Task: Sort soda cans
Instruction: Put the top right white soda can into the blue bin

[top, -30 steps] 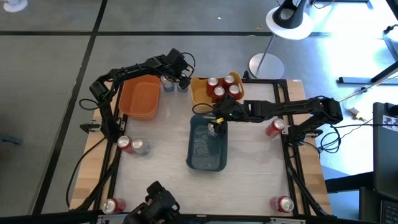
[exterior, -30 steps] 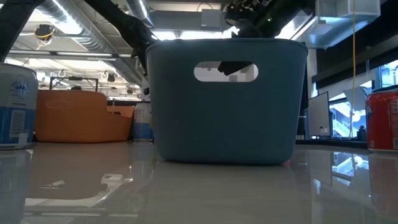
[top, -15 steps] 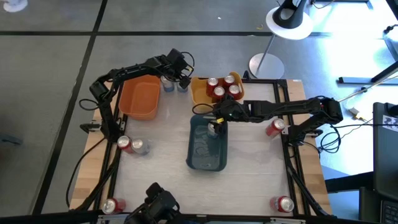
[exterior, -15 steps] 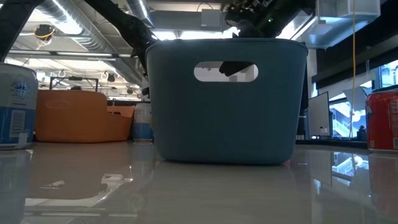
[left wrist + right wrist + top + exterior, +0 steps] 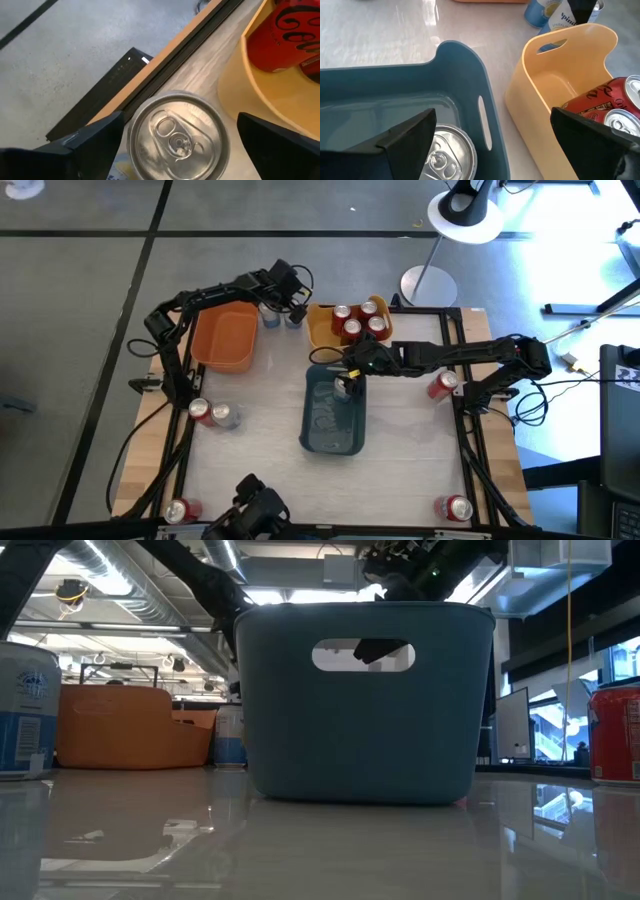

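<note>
Honestly, much is masked from table height: the blue-grey bin (image 5: 365,700) fills the middle of the low view and hides whatever sits inside it, with only a dark piece of my arm showing through its handle slot. A red can (image 5: 615,733) is cut off at that picture's right edge and a pale blue-labelled can (image 5: 25,710) at its left.

My right gripper (image 5: 347,376) hangs over the far end of the blue-grey bin, fingers spread wide, either side of a silver-topped can (image 5: 442,152) that stands inside; whether the fingers touch it I cannot tell. My left gripper (image 5: 290,304) is at the far edge of the table between the orange bin (image 5: 224,337) and the yellow bin (image 5: 348,325), fingers open around the top of a silver can (image 5: 175,135), not visibly pressing it. From above, that can and its neighbour are half covered by my wrist.

The yellow bin holds 4 red cans (image 5: 360,320), packed close. The orange bin looks bare inside. Loose on the table: 1 red and 1 silver can (image 5: 212,414) just beside each other near the left side, 1 red can (image 5: 442,385) under my right arm, and 2 more red ones at the near corners (image 5: 180,510), (image 5: 455,507)
</note>
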Controlling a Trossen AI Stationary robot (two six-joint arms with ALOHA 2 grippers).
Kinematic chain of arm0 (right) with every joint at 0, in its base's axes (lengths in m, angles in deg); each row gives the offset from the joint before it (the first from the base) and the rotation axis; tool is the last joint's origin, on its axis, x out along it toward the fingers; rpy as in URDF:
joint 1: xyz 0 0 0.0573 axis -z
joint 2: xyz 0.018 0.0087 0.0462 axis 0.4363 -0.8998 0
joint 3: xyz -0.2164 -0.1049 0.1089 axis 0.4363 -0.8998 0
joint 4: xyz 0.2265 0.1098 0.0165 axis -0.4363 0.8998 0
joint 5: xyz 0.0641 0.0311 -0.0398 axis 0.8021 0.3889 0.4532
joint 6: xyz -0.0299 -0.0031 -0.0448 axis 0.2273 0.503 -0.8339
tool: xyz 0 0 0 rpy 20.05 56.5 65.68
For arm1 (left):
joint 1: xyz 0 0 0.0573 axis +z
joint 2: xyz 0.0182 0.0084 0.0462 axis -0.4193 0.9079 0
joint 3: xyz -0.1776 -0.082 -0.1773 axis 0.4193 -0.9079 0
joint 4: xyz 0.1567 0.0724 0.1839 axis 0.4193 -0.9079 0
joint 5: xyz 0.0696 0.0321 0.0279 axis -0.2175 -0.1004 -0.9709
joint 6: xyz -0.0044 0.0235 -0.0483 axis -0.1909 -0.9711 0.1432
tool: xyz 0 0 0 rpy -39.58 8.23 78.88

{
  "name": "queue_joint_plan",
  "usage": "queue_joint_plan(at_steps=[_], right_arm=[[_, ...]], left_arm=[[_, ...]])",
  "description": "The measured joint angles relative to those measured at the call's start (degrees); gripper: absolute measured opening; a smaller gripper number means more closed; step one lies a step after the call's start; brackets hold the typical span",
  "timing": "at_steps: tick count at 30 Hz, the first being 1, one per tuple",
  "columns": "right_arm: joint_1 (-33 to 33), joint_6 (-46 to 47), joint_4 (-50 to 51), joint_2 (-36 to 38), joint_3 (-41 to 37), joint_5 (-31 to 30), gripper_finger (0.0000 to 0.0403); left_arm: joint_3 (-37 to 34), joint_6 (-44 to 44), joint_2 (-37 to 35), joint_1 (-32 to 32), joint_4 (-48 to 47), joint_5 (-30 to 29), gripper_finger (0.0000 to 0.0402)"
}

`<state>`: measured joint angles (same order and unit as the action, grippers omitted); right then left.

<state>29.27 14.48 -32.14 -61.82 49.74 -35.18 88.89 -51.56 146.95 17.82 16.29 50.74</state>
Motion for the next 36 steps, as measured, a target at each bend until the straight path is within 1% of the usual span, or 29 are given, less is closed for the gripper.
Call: queue_joint_plan(at_steps=[3,10,12,14,19,22,26,28,30,34,36], right_arm=[[0.00,0.00,0.00,-0.01,0.00,0.01,0.0390],[0.00,0.00,-0.02,0.00,0.00,0.02,0.0390],[0.00,0.00,0.00,0.00,0.00,0.02,0.0390],[0.00,0.00,0.00,-0.01,0.00,0.02,0.0390],[-0.07,-4.07,1.40,0.61,0.00,0.37,0.0390],[-0.07,-4.37,3.80,2.78,0.82,-1.20,0.0390],[-0.06,-4.13,7.10,6.78,1.57,-1.99,0.0390],[-0.04,-3.17,7.33,8.69,1.65,-1.98,0.0390],[-0.04,-3.08,7.60,9.93,1.66,-1.50,0.0390],[-0.04,-2.57,6.69,10.28,1.66,3.38,0.0390],[-0.04,-1.42,5.95,9.80,1.66,5.31,0.0390]], left_arm=[[-0.50,0.94,0.20,0.02,-0.02,-0.04,0.0375],[-2.57,-0.10,0.22,0.04,2.11,-0.15,0.0375],[-2.61,-0.13,0.22,0.15,2.37,-0.09,0.0369],[-2.65,-0.77,0.24,0.18,2.45,-0.08,0.0353],[-2.65,-2.02,0.04,0.33,2.40,-0.66,0.0282],[-2.06,-2.53,-0.77,0.36,0.50,-0.95,0.0281],[1.21,-3.09,-4.03,-0.15,-4.79,-3.10,0.0281],[2.82,-2.74,-6.26,-0.64,-8.29,-5.40,0.0281],[3.49,-2.67,-8.67,-1.58,-9.90,-6.05,0.0281],[4.40,-2.53,-15.50,-4.81,-10.72,-6.24,0.0281],[4.49,-1.11,-19.15,-7.35,-12.01,-6.03,0.0281]])
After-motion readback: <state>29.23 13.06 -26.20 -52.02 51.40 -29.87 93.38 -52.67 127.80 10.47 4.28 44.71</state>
